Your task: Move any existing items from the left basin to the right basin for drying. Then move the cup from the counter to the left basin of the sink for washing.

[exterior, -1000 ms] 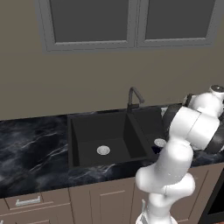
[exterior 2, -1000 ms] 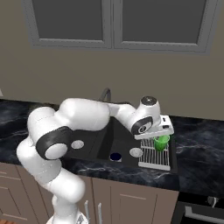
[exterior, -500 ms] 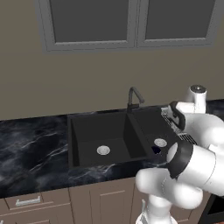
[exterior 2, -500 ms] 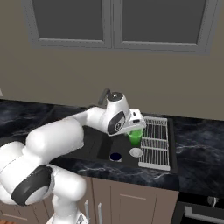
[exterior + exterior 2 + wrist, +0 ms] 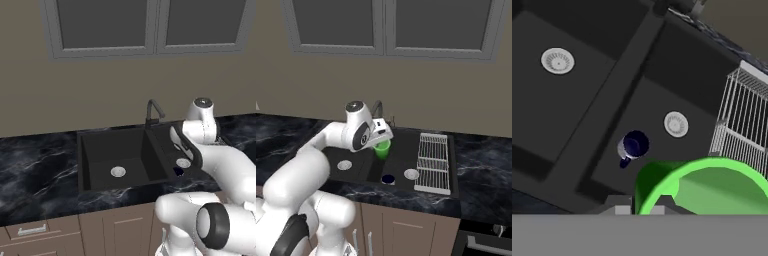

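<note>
The cup (image 5: pixel 382 148) and dark mug (image 5: pixel 632 145) seemingly bear no legible writing.

beige wall (image 5: pixel 100 95), grey-framed window (image 5: pixel 150 25), beige cabinets (image 5: pixel 75 232)

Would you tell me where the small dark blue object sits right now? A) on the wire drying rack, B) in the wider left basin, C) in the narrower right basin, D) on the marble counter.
C: the dark blue object lies on the floor of the right basin, near its silver drain, across the divider from the left basin.
</note>
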{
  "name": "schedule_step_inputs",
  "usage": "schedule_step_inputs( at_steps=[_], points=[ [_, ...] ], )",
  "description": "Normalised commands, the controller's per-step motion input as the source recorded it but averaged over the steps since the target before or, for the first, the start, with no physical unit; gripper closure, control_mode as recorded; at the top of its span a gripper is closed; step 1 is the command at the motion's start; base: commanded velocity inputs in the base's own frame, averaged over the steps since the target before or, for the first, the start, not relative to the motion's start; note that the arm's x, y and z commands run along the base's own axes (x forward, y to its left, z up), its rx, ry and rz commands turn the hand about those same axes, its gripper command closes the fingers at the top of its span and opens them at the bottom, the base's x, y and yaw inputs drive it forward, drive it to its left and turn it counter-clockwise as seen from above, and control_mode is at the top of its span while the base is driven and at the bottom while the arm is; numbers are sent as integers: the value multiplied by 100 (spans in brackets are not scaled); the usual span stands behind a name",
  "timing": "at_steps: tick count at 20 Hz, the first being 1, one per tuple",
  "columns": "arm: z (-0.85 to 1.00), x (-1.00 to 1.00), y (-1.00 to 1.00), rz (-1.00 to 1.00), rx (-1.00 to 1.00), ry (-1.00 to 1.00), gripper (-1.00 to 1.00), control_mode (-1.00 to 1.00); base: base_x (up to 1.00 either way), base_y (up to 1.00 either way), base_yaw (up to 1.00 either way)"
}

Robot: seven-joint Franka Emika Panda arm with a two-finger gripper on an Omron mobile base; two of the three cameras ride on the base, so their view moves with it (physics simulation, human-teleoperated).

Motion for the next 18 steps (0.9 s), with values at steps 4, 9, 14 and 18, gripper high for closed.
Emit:
schedule_step_inputs(
  at_steps=[4,9,14,18],
  points=[
    [0,-2,82,20,2,0,100,-100,0,0,0],
    [0,0,84,20,0,0,100,-100,0,0,0],
    [0,0,73,20,0,0,100,-100,0,0,0],
    [-3,4,69,17,0,0,100,-100,0,0,0]
  ],
)
